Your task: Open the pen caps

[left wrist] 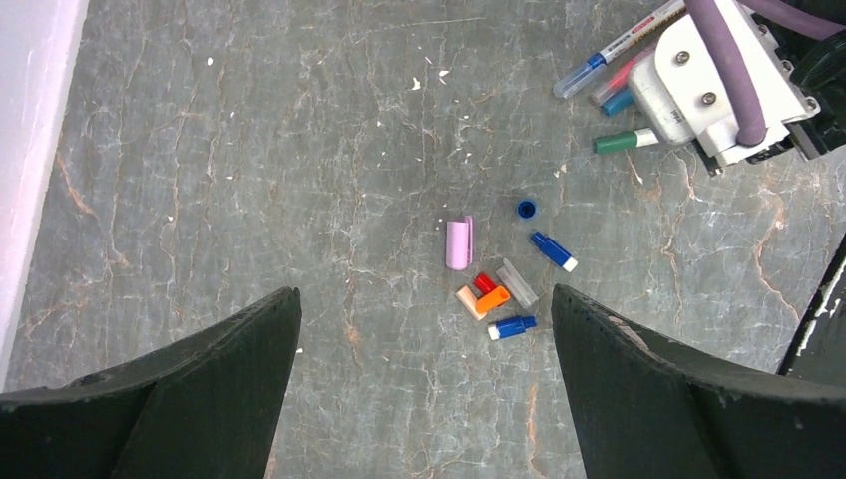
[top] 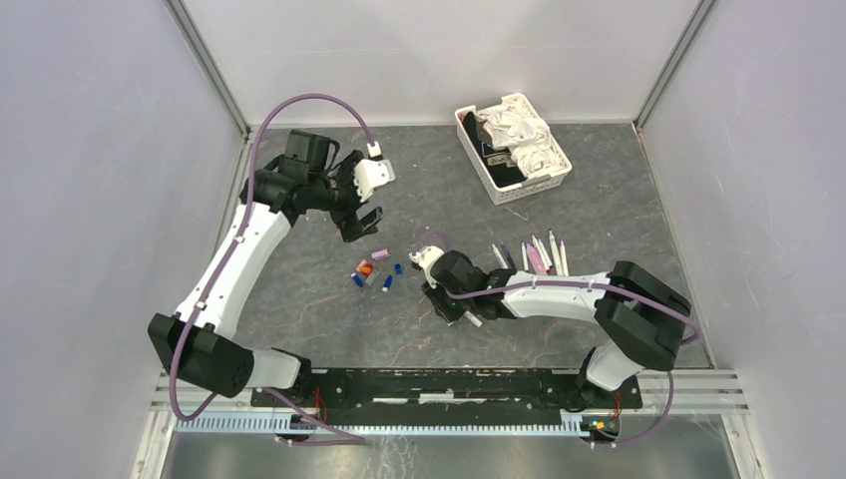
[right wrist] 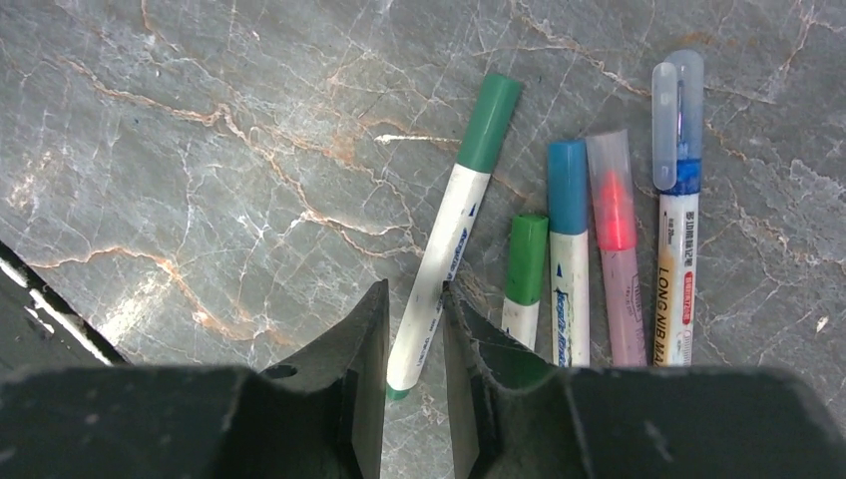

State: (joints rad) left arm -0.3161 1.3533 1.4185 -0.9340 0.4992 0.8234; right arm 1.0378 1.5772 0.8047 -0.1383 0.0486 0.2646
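Five capped pens (right wrist: 569, 269) lie side by side on the table (right wrist: 200, 150), the right gripper (right wrist: 414, 299) narrowed around the longer green pen (right wrist: 444, 239)'s tail, contact unclear, while the left gripper (left wrist: 424, 296) hangs wide open and empty above loose caps (left wrist: 486, 296).

Loose pen caps (left wrist: 496, 297) — pink, blue, orange, red — clustered mid-frame; capped pens (left wrist: 624, 142) lie flat, upper right.

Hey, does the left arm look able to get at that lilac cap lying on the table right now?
Probably yes. The left gripper hangs open above the lilac cap, nothing lies over it, and the right gripper is away at the pens.
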